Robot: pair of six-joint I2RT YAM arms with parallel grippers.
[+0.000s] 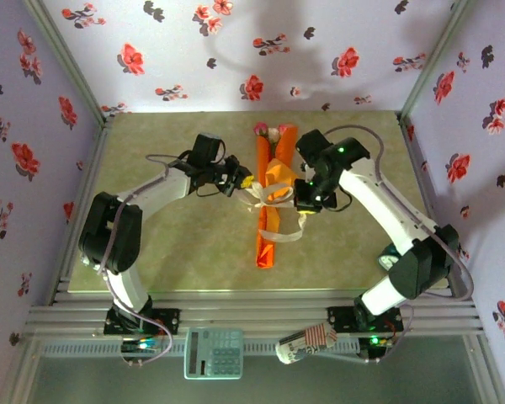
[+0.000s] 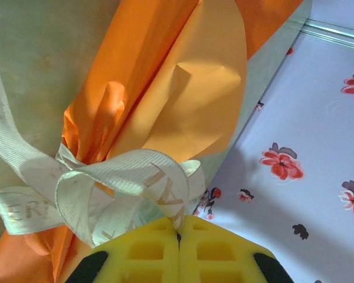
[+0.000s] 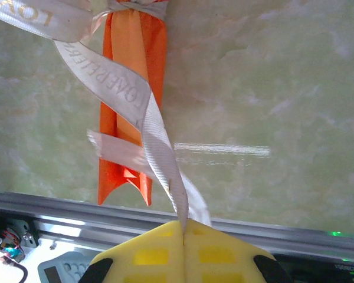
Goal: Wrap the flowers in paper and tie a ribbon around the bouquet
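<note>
Bouquet [image 1: 267, 244] tied at centre of surface [image 1: 177, 252]

It lies lengthwise, tip short of the near edge, roses [image 1: 269, 131] toward the back edge. Left jaws clamp a ribbon [image 2: 124, 177] loop, right jaws a tail. Bare room flanks both sides.

The overhead camera sat above and behind the arm bases [image 1: 141, 320] and looked down and forward, far enough back to take in the whole table [image 1: 194, 261], three papered walls [image 1: 278, 50] and the near rail [image 1: 261, 318] with the calculator [image 1: 213, 352]. The left wrist camera rode just behind the left gripper [image 2: 178, 223], very close to the ribbon [image 2: 124, 177] on the bouquet [image 2: 165, 88], facing across the table to one of those walls. The right wrist camera, behind the right gripper [image 3: 183, 226], faced the table's near edge, nearly as close. All three shared the tied bouquet; the overhead and right wrist views shared the rail and calculator.
</note>
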